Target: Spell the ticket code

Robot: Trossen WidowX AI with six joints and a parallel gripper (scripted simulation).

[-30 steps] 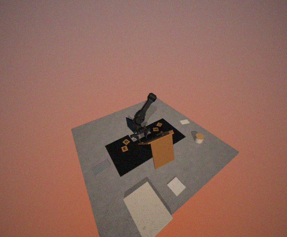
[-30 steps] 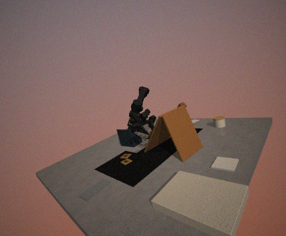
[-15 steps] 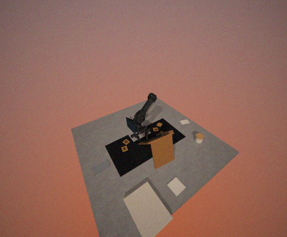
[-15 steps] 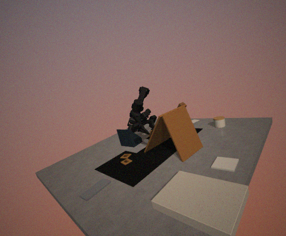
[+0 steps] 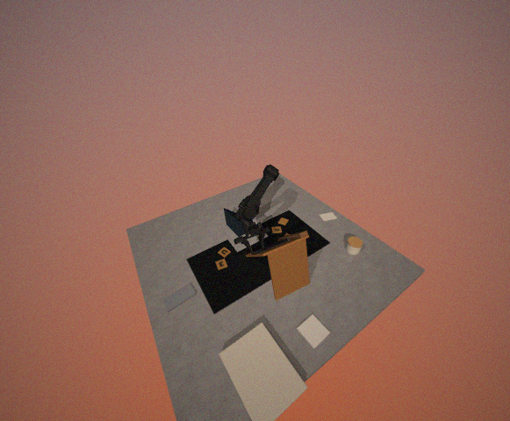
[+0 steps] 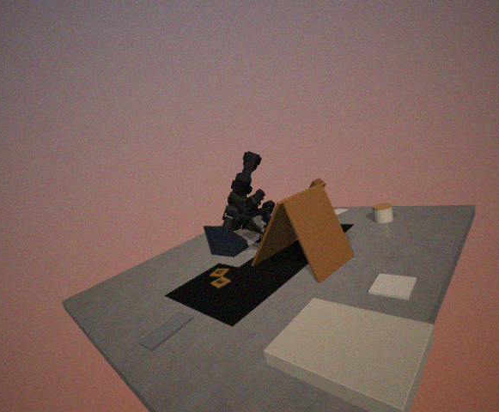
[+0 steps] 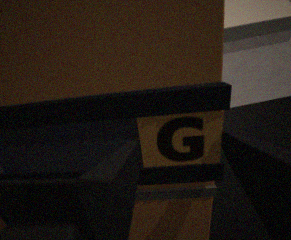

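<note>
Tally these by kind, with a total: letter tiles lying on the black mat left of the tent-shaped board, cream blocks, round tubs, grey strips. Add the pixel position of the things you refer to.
Letter tiles (image 5: 224, 252) (image 5: 220, 264) (image 6: 219, 272) (image 6: 220, 281): 2
Cream block (image 5: 263, 371) (image 6: 351, 348) (image 7: 260, 12): 1
Round tub (image 5: 354, 246) (image 6: 383, 214): 1
Grey strip (image 5: 180, 296) (image 6: 166, 330): 1
Total: 5

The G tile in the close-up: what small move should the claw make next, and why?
Probably slide the G tile farther left along the dark rail: the claw grips it, and it sits at the rail's right-hand end, with more rail beyond.
</note>
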